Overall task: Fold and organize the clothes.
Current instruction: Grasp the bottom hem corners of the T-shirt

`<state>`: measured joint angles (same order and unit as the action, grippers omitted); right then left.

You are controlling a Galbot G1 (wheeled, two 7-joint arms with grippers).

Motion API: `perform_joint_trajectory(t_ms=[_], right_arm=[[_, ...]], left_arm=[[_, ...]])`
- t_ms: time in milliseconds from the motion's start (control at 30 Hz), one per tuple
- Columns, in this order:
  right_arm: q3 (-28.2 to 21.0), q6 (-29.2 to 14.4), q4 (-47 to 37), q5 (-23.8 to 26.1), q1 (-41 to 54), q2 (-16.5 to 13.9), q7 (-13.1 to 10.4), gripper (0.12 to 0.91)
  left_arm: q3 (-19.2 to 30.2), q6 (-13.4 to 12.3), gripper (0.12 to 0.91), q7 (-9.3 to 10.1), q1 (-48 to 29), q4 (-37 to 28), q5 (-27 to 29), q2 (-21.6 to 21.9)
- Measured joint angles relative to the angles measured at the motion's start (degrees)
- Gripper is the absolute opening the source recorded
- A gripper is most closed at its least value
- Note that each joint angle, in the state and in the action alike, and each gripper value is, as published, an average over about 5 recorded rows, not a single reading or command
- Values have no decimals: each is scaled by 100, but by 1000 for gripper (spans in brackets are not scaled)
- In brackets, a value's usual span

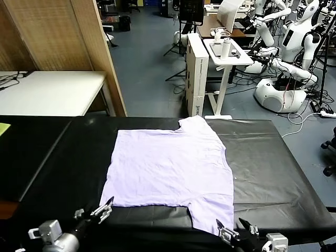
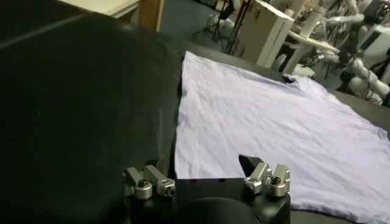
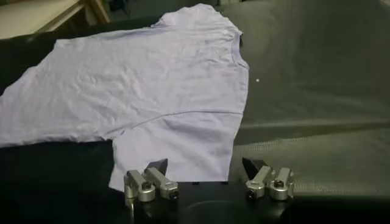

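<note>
The light lavender T-shirt [image 1: 170, 170] lies spread flat on the black table [image 1: 273, 157], plain side up, one sleeve pointing to the far edge and one to the near edge. My left gripper [image 1: 93, 212] is open and empty, just short of the shirt's near left corner [image 2: 183, 173]. My right gripper [image 1: 235, 229] is open and empty at the near sleeve's edge [image 3: 173, 152]. The shirt also fills the left wrist view [image 2: 274, 115] and the right wrist view [image 3: 140, 79]. No print shows.
A white table [image 1: 50, 92] and a wooden partition [image 1: 100, 52] stand beyond the far left edge. A white stand [image 1: 226, 58] and other robots [image 1: 294, 47] are farther back. A yellow-green item [image 1: 4, 127] lies at the far left.
</note>
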<state>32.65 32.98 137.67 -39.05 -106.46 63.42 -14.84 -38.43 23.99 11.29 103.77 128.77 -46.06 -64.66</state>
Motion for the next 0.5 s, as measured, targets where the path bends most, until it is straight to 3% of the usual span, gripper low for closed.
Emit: perform_joint_trajectory(t_ms=[367, 500], right_arm=[[-63, 1, -237, 0, 143, 0, 61, 905], [-72, -2, -306, 1, 154, 4, 70, 846]], left_arm=[[15, -147, 907, -20, 0, -270, 19, -107], [16, -168, 907, -20, 15, -287, 31, -121]])
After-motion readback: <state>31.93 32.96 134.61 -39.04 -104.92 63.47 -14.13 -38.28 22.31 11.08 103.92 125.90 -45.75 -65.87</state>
